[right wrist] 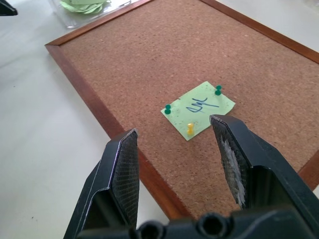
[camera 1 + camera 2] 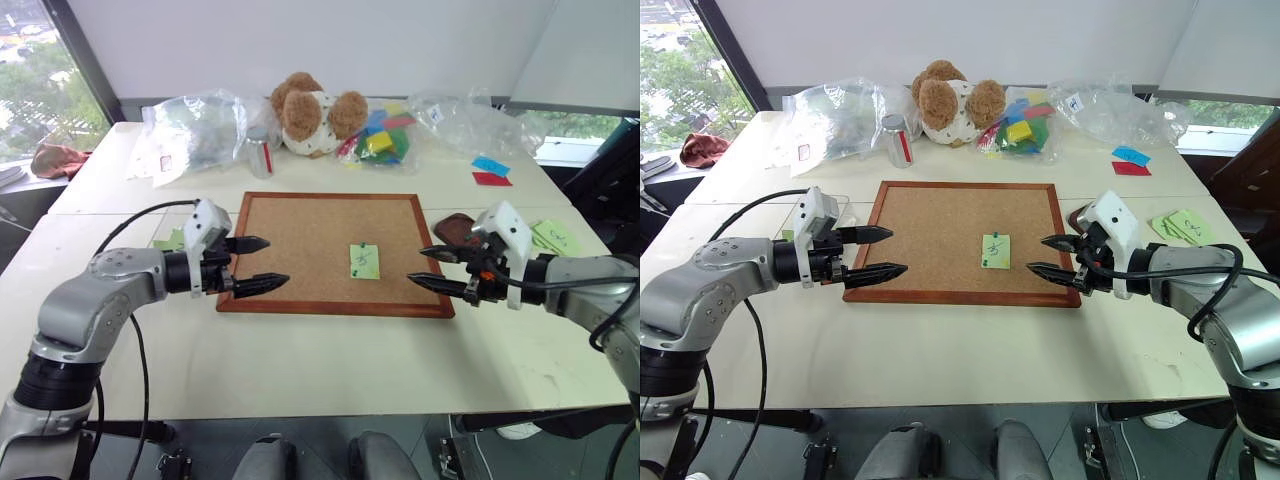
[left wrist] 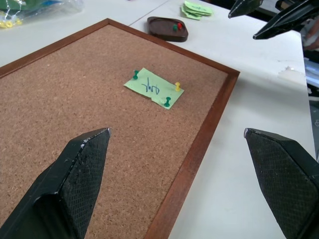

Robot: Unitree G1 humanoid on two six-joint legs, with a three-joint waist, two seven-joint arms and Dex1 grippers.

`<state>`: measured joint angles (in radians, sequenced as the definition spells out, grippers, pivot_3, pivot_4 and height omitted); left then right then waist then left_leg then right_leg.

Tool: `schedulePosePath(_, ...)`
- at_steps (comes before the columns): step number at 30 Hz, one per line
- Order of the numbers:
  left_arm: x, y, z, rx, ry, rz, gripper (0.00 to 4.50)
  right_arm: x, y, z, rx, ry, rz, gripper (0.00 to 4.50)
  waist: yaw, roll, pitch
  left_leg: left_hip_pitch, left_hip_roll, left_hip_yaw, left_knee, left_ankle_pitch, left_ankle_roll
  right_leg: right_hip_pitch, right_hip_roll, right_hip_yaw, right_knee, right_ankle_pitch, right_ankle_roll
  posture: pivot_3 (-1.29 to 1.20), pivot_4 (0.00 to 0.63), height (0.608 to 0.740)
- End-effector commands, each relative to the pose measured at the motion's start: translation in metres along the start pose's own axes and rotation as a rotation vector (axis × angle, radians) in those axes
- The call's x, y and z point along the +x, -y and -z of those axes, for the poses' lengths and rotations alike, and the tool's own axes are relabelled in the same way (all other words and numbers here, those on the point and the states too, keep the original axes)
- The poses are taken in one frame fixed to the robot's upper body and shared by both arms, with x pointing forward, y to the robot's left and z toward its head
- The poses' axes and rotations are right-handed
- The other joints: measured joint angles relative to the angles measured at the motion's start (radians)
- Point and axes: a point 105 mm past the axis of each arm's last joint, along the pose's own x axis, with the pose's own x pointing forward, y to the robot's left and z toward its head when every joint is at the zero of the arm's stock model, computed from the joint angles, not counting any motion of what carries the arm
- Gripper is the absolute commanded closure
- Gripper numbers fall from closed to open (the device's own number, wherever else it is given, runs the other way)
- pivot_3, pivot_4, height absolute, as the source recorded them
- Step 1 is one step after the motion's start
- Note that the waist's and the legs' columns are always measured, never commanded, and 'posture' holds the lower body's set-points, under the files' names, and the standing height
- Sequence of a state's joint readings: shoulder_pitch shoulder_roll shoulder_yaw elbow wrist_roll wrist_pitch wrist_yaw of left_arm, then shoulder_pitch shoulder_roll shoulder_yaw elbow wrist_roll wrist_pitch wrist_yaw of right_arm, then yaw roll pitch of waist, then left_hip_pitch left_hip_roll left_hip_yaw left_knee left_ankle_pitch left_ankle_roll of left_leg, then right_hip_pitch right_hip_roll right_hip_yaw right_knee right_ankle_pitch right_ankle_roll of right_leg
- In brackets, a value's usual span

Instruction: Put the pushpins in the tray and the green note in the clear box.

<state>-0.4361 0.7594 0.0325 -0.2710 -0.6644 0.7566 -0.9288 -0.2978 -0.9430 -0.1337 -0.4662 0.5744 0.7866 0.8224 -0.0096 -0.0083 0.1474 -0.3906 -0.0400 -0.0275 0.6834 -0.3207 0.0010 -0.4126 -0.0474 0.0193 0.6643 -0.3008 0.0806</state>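
The green note (image 2: 364,261) lies on the corkboard (image 2: 300,225), right of its middle, with a dark scribble on it. Three pushpins hold it down: two green ones (image 1: 168,108) (image 1: 218,89) and a yellow one (image 1: 190,129). My left gripper (image 2: 277,261) hovers open over the board's left edge, nothing between its fingers. My right gripper (image 2: 416,266) hovers open at the board's right edge, pointing at the note, and it is empty too. The tray (image 3: 159,34) sits off the board's right side with a green and a red pin in it. The clear box (image 1: 70,20), holding green notes, stands left of the board.
At the back of the table are a teddy bear (image 2: 312,110), a metal can (image 2: 260,152), crinkled clear bags (image 2: 195,130) and coloured blocks (image 2: 385,135). A stack of green notes (image 2: 555,236) lies at the right, with blue and red cards (image 2: 490,172) behind it.
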Motion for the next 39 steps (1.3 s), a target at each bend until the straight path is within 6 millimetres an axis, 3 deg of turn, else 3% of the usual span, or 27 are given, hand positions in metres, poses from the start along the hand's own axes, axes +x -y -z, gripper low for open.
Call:
schedulePosePath(1, -0.005, -0.006, -0.015, 0.017, 0.064, -0.047, 0.05, -0.004, 0.005, -0.012, -0.052, 0.034, 0.029, 1.98, 0.000, 0.000, 0.000, 0.000, 0.000, 0.000, 0.000, 0.000, 0.000, 0.000, 0.000, 0.000, 0.000, 0.000, 0.000, 0.00, 0.150, 0.740)
schedulePosePath(15, -0.001, -0.002, -0.014, 0.012, 0.060, -0.031, 0.05, -0.001, 0.004, -0.012, -0.043, 0.039, 0.026, 1.98, 0.000, 0.000, 0.000, 0.000, 0.000, 0.000, 0.000, 0.000, 0.000, 0.000, 0.000, 0.000, 0.000, 0.000, 0.000, 0.00, 0.150, 0.740)
schedulePosePath(29, 0.013, -0.013, -0.006, 0.027, 0.062, -0.091, 0.05, 0.000, 0.005, -0.013, -0.048, 0.049, 0.045, 1.98, 0.001, 0.000, 0.000, 0.000, 0.000, 0.000, 0.000, 0.000, 0.000, 0.000, 0.000, 0.000, 0.000, 0.000, 0.000, 0.00, 0.150, 0.740)
schedulePosePath(30, 0.018, -0.017, -0.003, 0.025, 0.063, -0.113, 0.56, 0.000, 0.005, -0.014, -0.048, 0.052, 0.048, 1.98, 0.002, 0.000, 0.000, 0.000, 0.000, 0.000, 0.000, 0.000, 0.000, 0.000, 0.000, 0.000, 0.000, 0.000, 0.000, 0.00, 0.150, 0.740)
schedulePosePath(31, 0.022, -0.018, -0.001, 0.028, 0.064, -0.117, 0.77, 0.000, 0.006, -0.014, -0.048, 0.054, 0.050, 1.98, 0.003, 0.000, 0.000, 0.000, 0.000, 0.000, 0.000, 0.000, 0.000, 0.000, 0.000, 0.000, 0.000, 0.000, 0.000, 0.00, 0.150, 0.740)
schedulePosePath(34, 0.033, -0.019, 0.005, 0.045, 0.055, -0.116, 2.23, 0.003, 0.007, -0.016, -0.043, 0.074, 0.061, 1.98, 0.002, 0.000, 0.000, 0.000, 0.000, 0.000, 0.000, 0.000, 0.000, 0.000, 0.000, 0.000, 0.000, 0.000, 0.000, 0.00, 0.150, 0.740)
schedulePosePath(38, 0.069, -0.030, 0.023, 0.077, 0.035, -0.170, 4.35, 0.016, 0.025, -0.017, 0.002, 0.106, 0.160, 1.98, 0.002, 0.000, 0.000, 0.000, 0.000, 0.000, 0.001, 0.003, -0.005, 0.000, 0.000, 0.000, 0.001, 0.000, 0.000, 0.00, 0.150, 0.740)
schedulePosePath(39, 0.077, -0.031, 0.027, 0.076, 0.028, -0.174, 4.44, 0.022, 0.027, -0.016, 0.011, 0.099, 0.174, 1.98, 0.002, 0.000, 0.000, 0.000, 0.000, 0.000, 0.001, 0.003, -0.005, 0.000, 0.000, 0.000, 0.001, 0.000, 0.000, 0.00, 0.150, 0.740)
